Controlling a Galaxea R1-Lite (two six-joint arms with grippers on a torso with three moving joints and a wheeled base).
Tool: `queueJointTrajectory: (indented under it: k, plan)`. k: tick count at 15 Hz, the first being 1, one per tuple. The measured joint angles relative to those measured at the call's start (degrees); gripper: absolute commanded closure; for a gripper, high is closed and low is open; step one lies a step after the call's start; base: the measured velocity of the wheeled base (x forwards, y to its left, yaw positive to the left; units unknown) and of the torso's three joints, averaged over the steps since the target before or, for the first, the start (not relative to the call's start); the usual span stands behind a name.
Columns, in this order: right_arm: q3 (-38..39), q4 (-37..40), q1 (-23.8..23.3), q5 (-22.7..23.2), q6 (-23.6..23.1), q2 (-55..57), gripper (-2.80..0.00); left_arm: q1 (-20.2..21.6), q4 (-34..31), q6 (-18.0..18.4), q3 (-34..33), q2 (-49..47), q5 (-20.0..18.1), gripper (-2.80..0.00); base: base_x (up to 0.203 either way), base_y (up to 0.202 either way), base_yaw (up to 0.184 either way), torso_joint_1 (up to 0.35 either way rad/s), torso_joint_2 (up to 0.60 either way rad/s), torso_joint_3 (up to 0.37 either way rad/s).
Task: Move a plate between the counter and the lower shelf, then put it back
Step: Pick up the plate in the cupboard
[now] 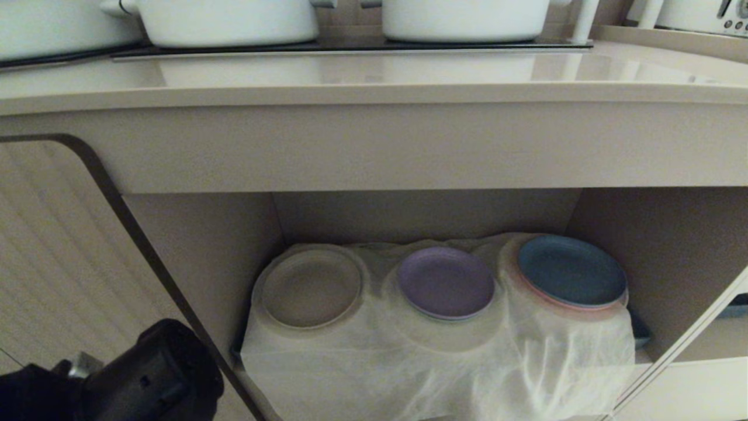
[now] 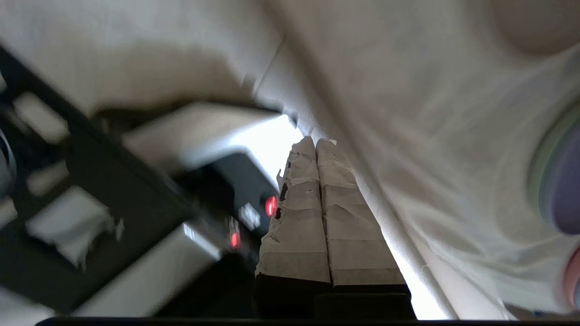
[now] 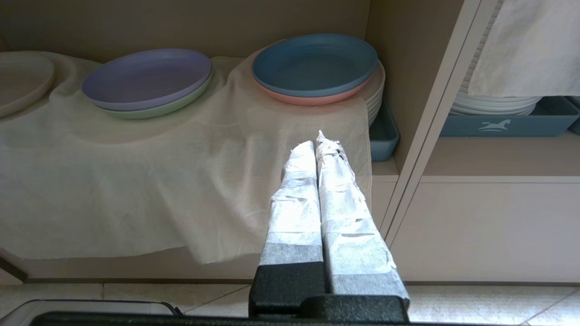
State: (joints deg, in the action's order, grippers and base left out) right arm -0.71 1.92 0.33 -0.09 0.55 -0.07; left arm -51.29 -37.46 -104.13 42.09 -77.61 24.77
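Beige cabinetry fills the head view: the plate [image 1: 311, 287] sits on the lower shelf [image 1: 374, 356], left of the purple plate [image 1: 447, 282], under the table [image 1: 374, 76]. Only wrist views show fingers: left hand [image 2: 316, 144] pinched empty, right hand [image 3: 316, 141] pinched empty near the blue plate [image 3: 314, 63].

Black arm [image 1: 146, 374], white-taped fingers [image 3: 297, 199] (black bases)

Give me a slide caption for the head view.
Cream plate on the cloth-draped lower shelf, purple and blue plates alongside.
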Motion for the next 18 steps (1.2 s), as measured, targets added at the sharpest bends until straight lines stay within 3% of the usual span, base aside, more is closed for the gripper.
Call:
queueJointTrajectory:
  k: [5,8,14,18]
  plan:
    - [0.0,0.0,0.0,0.0,0.0,0.0,0.00,0.4,-0.2,7.1,-1.8,4.4,9.7,0.00,0.000,0.000,0.000,0.000,0.00,0.000]
    - [0.0,0.0,0.0,0.0,0.0,0.0,0.00,1.6,-0.4,9.6,-2.6,6.4,11.8,0.00,0.000,0.000,0.000,0.000,0.00,0.000]
    - [0.0,0.0,0.0,0.0,0.0,0.0,0.00,4.7,0.2,17.1,-5.8,9.7,19.6,0.00,0.000,0.000,0.000,0.000,0.00,0.000]
    - [0.0,0.0,0.0,0.0,0.0,0.0,0.00,6.0,3.2,26.6,-6.7,13.7,23.1,0.00,0.000,0.000,0.000,0.000,0.00,0.000]
